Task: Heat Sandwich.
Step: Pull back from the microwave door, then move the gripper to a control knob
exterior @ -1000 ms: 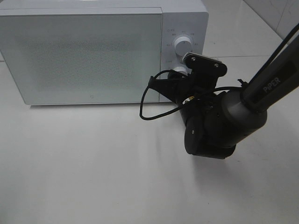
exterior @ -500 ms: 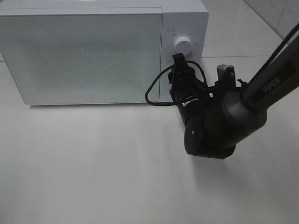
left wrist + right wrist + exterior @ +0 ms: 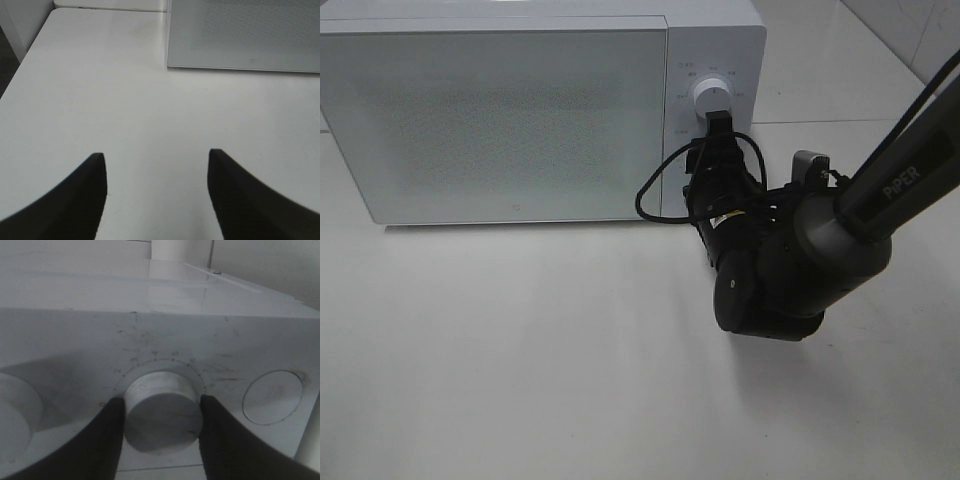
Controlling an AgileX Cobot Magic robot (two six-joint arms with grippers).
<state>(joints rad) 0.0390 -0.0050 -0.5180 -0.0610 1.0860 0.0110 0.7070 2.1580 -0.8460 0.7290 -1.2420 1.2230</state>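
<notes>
Exterior high view | white table (image 3: 470,380) carries microwave (image 3: 520,110), door closed | right arm (image 3: 820,260) reaches to its control panel | left gripper (image 3: 157,165) spread wide above the tabletop | right gripper (image 3: 159,401) clamped on lower dial (image 3: 161,420), 1 finger touching each side | sandwich not visible, position cannot be told

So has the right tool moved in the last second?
Yes: the right tool shifted slightly at the microwave's control panel, now gripping its lower dial.
</notes>
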